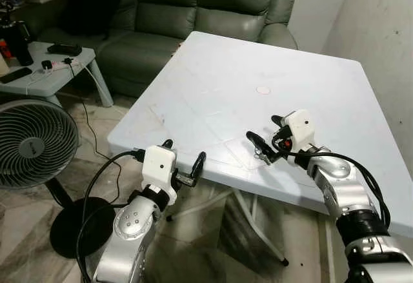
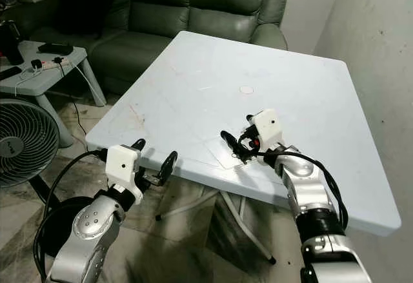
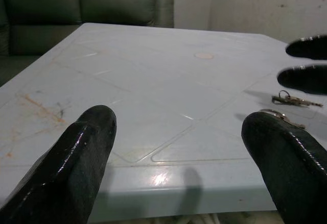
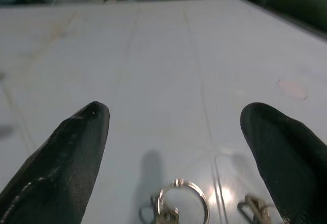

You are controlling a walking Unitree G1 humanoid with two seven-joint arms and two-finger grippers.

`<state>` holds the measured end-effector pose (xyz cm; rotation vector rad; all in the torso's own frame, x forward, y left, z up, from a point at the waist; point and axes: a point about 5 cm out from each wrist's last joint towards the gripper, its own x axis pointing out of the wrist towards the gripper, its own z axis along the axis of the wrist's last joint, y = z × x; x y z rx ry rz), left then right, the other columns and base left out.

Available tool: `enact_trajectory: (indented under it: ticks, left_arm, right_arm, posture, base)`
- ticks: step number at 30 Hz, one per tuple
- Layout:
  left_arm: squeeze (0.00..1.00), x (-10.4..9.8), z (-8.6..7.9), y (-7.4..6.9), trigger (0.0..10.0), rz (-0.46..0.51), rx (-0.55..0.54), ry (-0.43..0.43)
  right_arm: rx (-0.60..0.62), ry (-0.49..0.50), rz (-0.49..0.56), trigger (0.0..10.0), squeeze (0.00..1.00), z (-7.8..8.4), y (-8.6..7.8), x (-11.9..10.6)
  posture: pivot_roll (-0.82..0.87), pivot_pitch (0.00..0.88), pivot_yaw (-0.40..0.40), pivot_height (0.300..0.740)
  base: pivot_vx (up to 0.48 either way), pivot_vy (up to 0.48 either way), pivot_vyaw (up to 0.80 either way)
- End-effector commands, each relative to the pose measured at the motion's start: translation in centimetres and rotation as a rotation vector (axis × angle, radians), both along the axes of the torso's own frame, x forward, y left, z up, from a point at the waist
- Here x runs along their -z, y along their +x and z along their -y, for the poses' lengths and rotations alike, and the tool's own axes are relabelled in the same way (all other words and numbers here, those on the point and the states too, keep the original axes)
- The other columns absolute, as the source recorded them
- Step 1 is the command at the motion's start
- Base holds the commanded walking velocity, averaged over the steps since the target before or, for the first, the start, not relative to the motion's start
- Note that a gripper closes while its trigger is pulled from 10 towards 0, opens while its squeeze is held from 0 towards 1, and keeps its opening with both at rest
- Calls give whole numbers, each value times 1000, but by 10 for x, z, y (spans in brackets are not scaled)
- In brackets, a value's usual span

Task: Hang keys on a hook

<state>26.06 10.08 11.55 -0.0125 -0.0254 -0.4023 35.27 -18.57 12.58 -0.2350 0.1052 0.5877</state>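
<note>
Right, your right gripper sits low over the near part of the pale plastic table, fingers spread wide, with the keys lying on the tabletop between and just under them. From the head you barely catch the keys, a small dark tangle under the fingertips; your right wrist view gives you the silver key ring lying flat with keys to either side. Your left wrist view shows what the others don't: the bunch stretched out flat, its long axis running roughly along the table's near edge, the ring end toward your left gripper. Your left gripper hangs at the table's near edge, fingers wide apart and holding nothing. Behind the table you've got a green sofa; a floor fan stands off to your left.
</note>
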Motion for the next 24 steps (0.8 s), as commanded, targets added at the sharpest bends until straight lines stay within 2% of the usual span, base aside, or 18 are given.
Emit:
enact_trajectory:
  ticks: [1,10,11,12,13,14,15,16,23,24]
  left_arm:
    - [0,-3,1,-2,10000,4,-4,-2]
    - [0,-4,2,-4,10000,-3,-19,-9]
    - [0,-4,2,-4,10000,-4,-21,-10]
    - [0,-4,2,-4,10000,-5,-22,-12]
    - [0,-4,2,-4,10000,-7,-23,-13]
    - [0,-4,2,-4,10000,-7,-23,-13]
    - [0,-4,2,-5,10000,-7,-24,-13]
    - [0,-4,2,-5,10000,-7,-24,-13]
    - [0,-4,4,-6,10000,-11,-25,-14]
    - [0,-4,5,-6,10000,-12,-25,-14]
  right_arm:
    - [-15,-29,-13,10000,0,4,2,0]
    - [-30,-102,-78,9882,0,11,-3,18]
    - [-32,-104,-81,4863,0,10,-4,21]
    - [-30,-101,-86,4706,0,9,-5,24]
    - [-28,-90,-90,3804,0,8,-6,26]
    - [-28,-90,-90,3804,0,8,-6,26]
    - [-35,-81,-89,1098,0,7,-6,26]
    - [-40,-78,-88,0,0,6,-7,27]
    - [-39,-30,-80,0,0,-5,-7,32]
    - [-32,-12,-75,824,0,-9,-6,32]
  posture:
    - [67,21,-68,740]
    - [68,34,-77,740]
    - [68,34,-77,740]
    - [68,34,-77,740]
    - [68,34,-77,740]
    - [68,34,-77,740]
    - [68,34,-77,740]
    - [69,41,-76,740]
    - [71,43,-72,740]
    - [71,43,-72,740]
  base:
    - [0,0,0]
    - [0,0,0]
    - [0,0,0]
    - [0,0,0]
    - [0,0,0]
    - [0,0,0]
    - [0,0,0]
    - [0,0,0]
    - [0,0,0]
    - [0,0,0]
